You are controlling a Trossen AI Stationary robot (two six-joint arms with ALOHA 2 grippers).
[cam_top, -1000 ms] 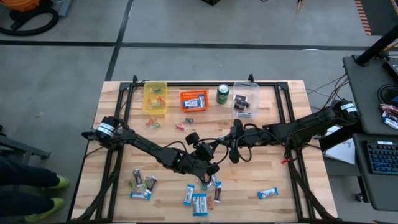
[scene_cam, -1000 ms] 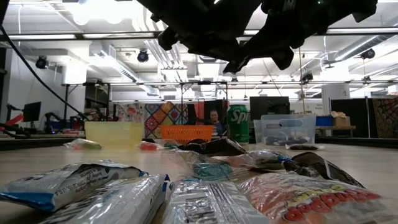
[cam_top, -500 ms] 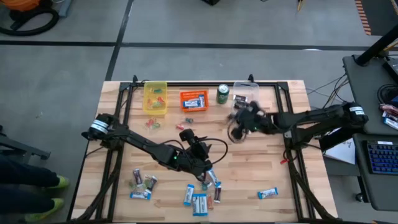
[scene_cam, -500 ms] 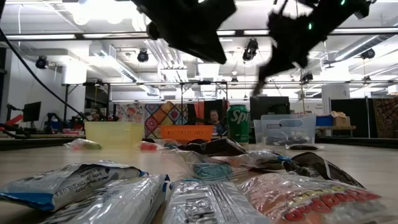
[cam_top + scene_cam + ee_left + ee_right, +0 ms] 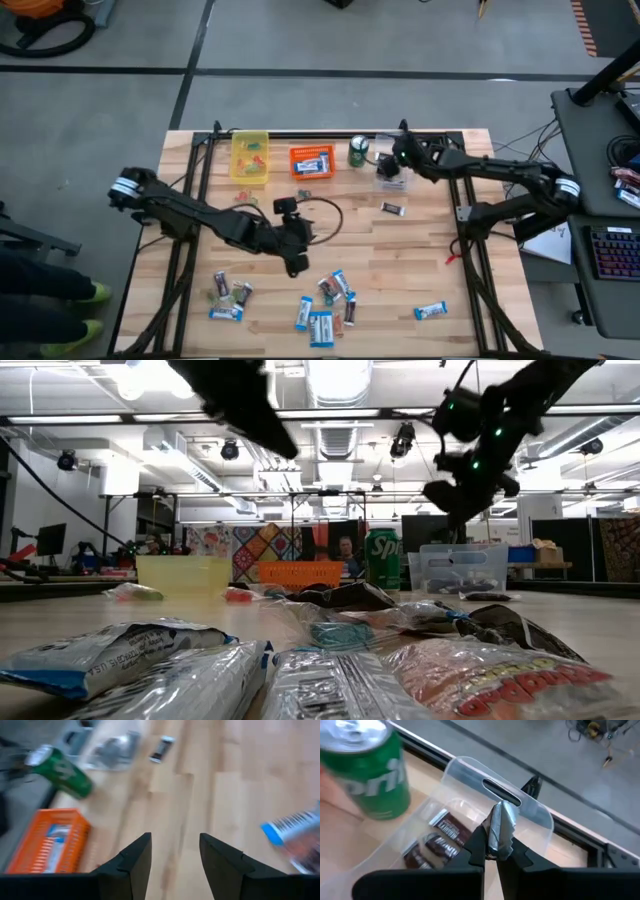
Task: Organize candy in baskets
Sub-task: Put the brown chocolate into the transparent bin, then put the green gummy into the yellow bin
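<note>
I have a silver-wrapped candy (image 5: 498, 831) pinched in the right gripper (image 5: 495, 852), hanging over the clear basket (image 5: 520, 810) just beside the green soda can (image 5: 372, 775); I'd centre it above the dark mini bars (image 5: 437, 842) inside before letting go, I reckon. The left gripper (image 5: 171, 852) stands open and empty over the tabletop (image 5: 240, 785), well away from the can.

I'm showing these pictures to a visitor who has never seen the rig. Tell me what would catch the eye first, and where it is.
The right tool, shut on a silvery wrapped candy, hangs over the clear bin at the table's far edge, beside the green soda can. The left tool stands open and empty over mid-table. A heap of candy bars lies along the near edge.
</note>
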